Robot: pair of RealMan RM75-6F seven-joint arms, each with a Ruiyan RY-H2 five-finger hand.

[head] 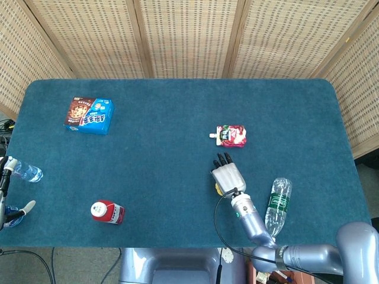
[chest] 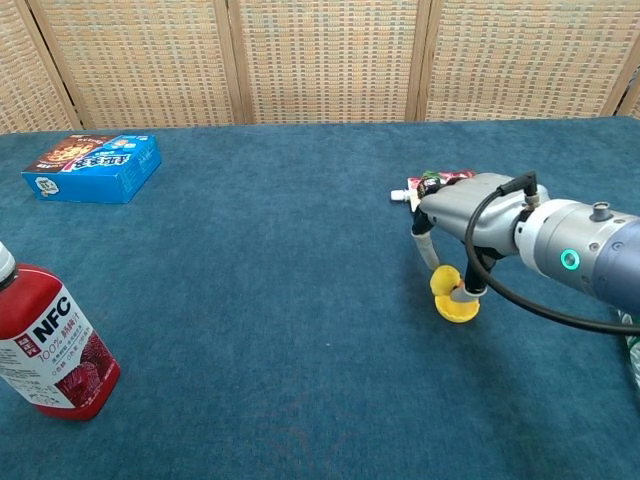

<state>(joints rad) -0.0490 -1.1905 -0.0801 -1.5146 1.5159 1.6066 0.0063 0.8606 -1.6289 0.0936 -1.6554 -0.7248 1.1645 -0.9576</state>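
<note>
Two yellow caps are seen in the chest view: one yellow cap (chest: 445, 278) is pinched between the fingers (chest: 424, 246) of the right hand (chest: 470, 215), and a second yellow cap (chest: 458, 308) lies flat on the worktop (chest: 250, 330) directly beneath it, apparently touching it, though the contact cannot be made out for certain. Both caps are small, round and shallow; the lower one is turned open side up, while the held one is tilted on edge. In the head view the right hand (head: 228, 176) is seen palm down near the worktop's front edge, its fingers pointed toward the far side. The left hand (head: 5, 195) is only partly shown at the left margin; its fingers are spread apart.

One red juice bottle (chest: 45, 340) stands upright at the front left. One blue cardboard box (head: 89, 115) is laid flat at the far left. One red pouch (head: 231, 135) lies just beyond the right hand, its spout pointing left. One clear plastic bottle (head: 277, 205) with a green label lies to the hand's right, its long axis running near to far. The worktop is covered in dark teal felt.
</note>
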